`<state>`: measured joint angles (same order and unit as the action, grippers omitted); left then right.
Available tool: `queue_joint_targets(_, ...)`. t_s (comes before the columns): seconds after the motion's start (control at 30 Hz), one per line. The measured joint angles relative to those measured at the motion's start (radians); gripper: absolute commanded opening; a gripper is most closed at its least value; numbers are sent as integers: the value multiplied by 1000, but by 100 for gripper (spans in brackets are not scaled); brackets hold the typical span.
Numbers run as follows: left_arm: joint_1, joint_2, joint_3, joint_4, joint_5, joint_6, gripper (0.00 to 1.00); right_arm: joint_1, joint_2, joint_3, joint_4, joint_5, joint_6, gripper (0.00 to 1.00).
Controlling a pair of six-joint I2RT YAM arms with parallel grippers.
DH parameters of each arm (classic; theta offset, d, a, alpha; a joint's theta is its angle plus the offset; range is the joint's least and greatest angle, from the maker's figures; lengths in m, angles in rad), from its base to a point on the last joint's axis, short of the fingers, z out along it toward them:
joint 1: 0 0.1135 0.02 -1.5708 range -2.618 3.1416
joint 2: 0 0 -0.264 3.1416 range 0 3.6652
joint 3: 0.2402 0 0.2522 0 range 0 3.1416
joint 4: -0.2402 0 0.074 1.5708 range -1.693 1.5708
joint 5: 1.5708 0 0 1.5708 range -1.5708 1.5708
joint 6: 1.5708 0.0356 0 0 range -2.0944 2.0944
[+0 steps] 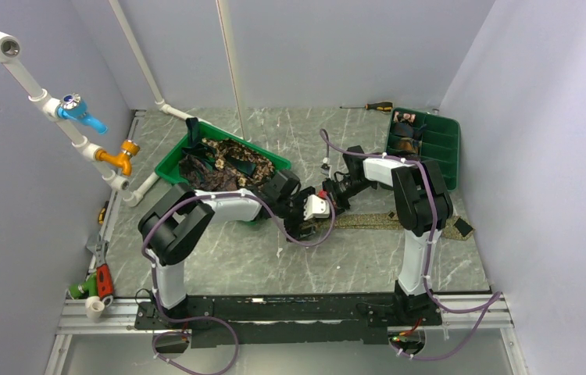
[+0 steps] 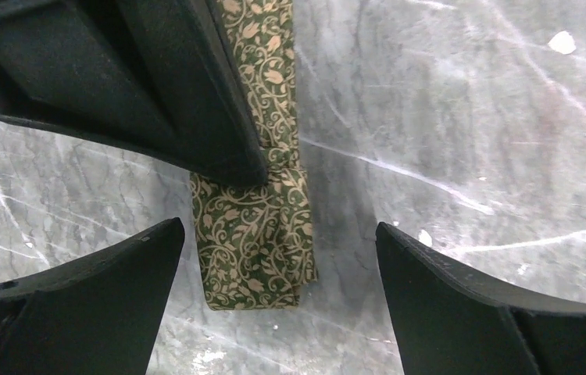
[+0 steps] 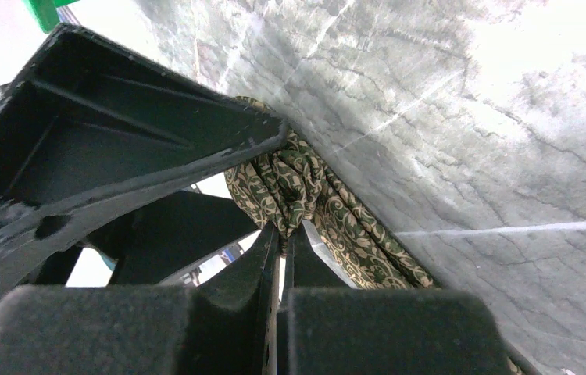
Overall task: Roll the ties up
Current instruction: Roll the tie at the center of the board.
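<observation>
The left arm (image 1: 223, 205) and right arm (image 1: 419, 195) were bent inward with their wrists close together, the left gripper (image 2: 278, 234) pointing down with its fingers spread wide and the right gripper (image 3: 282, 238) just beyond its fingertips, jaws pinched together on a bunched fold of the tie (image 3: 305, 183).

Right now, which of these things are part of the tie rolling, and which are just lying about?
Part of the job: floral tie on the table, pinched by the right fingers; pile of ties in the green tray; coiled ties in the divided tray.
Lying about: screwdriver; blue tap; red-handled tool.
</observation>
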<state>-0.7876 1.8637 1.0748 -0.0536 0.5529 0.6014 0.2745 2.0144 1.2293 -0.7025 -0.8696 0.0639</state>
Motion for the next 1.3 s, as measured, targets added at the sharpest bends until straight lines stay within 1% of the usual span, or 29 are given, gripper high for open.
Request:
queue_joint_targets(0.03,-5,10,0,12,-13,0,98,0,0,0,0,0,0,0)
queue_joint_targets(0.07,-8,17,0,21,-27,0,94,0,0,0,0,0,0,0)
queue_joint_targets(0.1,-9,25,0,29,-37,-2,88,0,0,0,0,-1,0,0)
queue_joint_targets(0.17,-8,30,1,47,-47,-3,73,0,0,0,0,-2,0,0)
queue_joint_targets(0.23,-8,34,7,52,-57,2,57,-1,0,0,-1,-4,-1,3)
queue_joint_targets(0.3,-8,45,19,49,-65,5,47,-2,1,0,-4,-4,-2,8)
queue_joint_targets(0.33,-8,50,25,48,-64,6,44,-3,1,1,-5,-4,-2,12)
queue_joint_targets(0.43,-8,51,27,42,-61,8,40,-8,3,7,-16,-5,-9,23)
queue_joint_targets(0.53,-8,51,29,34,-54,9,36,-12,4,16,-31,-4,-12,28)
queue_joint_targets(0.63,-8,51,32,24,-49,14,34,-15,4,23,-39,-5,-13,27)
queue_joint_targets(0.67,-8,51,33,21,-47,16,33,-17,4,27,-44,-5,-14,24)
queue_joint_targets(0.73,-8,51,33,19,-43,18,32,-23,4,32,-50,-5,-18,12)
queue_joint_targets(0.8,-8,52,33,18,-40,20,34,-27,4,34,-51,-9,-24,0)
queue_joint_targets(0.9,-7,58,45,3,-38,19,55,-29,7,34,-55,-19,-27,0)
queue_joint_targets(0.97,-4,62,54,-3,-34,12,65,-29,13,34,-56,-21,-31,0)
queue_joint_targets(1.03,0,63,55,-3,-31,4,71,-29,21,34,-56,-22,-31,0)
queue_joint_targets(1.1,4,63,55,-3,-28,-8,75,-29,23,34,-56,-23,-31,0)
queue_joint_targets(1.17,5,63,55,-3,-27,-21,75,-29,23,34,-56,-24,-31,0)
queue_joint_targets(1.3,-4,83,78,4,-27,-40,70,-30,23,34,-56,-30,-31,0)
